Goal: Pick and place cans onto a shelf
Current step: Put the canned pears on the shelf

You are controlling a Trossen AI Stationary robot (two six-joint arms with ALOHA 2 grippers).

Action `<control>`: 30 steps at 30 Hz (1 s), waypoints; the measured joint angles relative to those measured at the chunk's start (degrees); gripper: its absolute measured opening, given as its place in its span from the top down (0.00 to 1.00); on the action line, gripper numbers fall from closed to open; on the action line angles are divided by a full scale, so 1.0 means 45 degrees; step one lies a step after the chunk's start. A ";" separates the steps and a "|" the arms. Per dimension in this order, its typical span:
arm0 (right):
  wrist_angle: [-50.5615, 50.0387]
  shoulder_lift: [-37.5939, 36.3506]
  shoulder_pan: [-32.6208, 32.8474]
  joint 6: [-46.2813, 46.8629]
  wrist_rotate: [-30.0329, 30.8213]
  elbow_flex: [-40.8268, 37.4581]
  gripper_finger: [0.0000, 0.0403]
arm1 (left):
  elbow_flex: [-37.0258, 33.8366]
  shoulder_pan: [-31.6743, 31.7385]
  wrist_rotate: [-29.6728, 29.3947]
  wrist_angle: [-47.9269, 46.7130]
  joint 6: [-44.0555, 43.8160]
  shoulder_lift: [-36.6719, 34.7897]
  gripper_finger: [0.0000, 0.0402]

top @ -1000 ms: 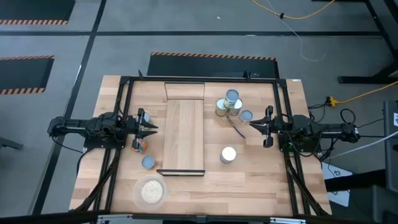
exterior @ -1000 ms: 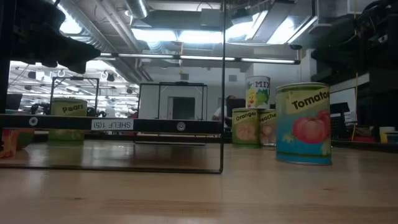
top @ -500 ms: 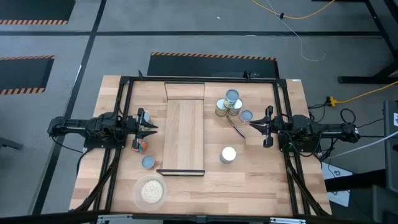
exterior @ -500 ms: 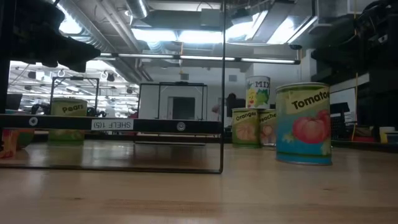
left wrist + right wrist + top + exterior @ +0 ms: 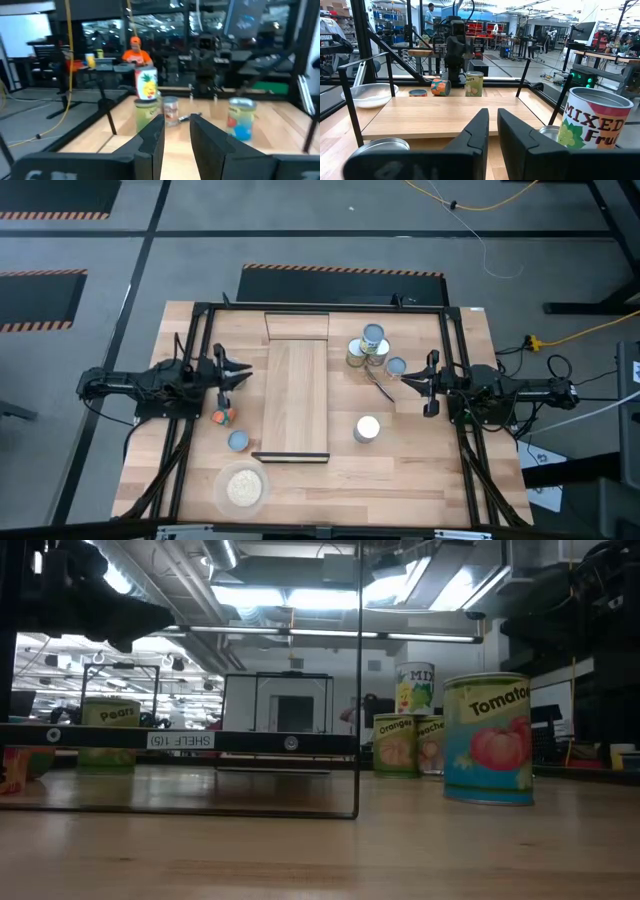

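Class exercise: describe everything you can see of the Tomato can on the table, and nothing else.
The Tomato can is a short metal cylinder standing upright on the wooden table. Its label is blue below and pale above, with red tomatoes and the word Tomato. From above, its round top is white. It stands alone beside the shelf, touching no other can, apart from both grippers.

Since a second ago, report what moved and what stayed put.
The left gripper swung toward the table's far edge, away from the multicoloured object, holding nothing. The right gripper, the cans and the shelf stayed as they were.
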 joint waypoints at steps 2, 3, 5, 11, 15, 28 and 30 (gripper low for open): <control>-0.0004 0.0000 0.0001 0.0000 -0.0004 -0.0004 0.89 | 0.0000 0.0000 -0.0236 0.0234 0.0000 0.0001 0.78; -0.0004 0.0000 0.0004 0.0001 -0.0004 -0.0002 0.89 | 0.0000 0.0000 -0.0357 0.0377 0.0002 0.0001 0.77; -0.0004 0.0000 0.0005 0.0000 -0.0004 -0.0002 0.89 | 0.0000 0.0000 -0.0551 0.0623 0.0002 -0.0002 0.73; -0.0004 0.0000 0.0005 0.0002 -0.0004 -0.0002 0.89 | 0.0000 0.0000 -0.1045 0.0724 0.0005 0.0000 0.62; -0.0004 0.0000 0.0000 0.0004 -0.0004 -0.0004 0.89 | 0.0000 0.0000 -0.1356 0.1288 0.0009 -0.0002 0.59; 0.0000 0.0000 0.0005 0.0000 -0.0004 -0.0004 0.89 | 0.2018 0.0005 -0.2874 0.2222 0.0009 0.3105 0.60; -0.0001 0.0000 0.0005 0.0000 0.0000 -0.0001 0.89 | 0.2845 0.0000 -0.3331 0.1502 -0.0081 0.4030 0.60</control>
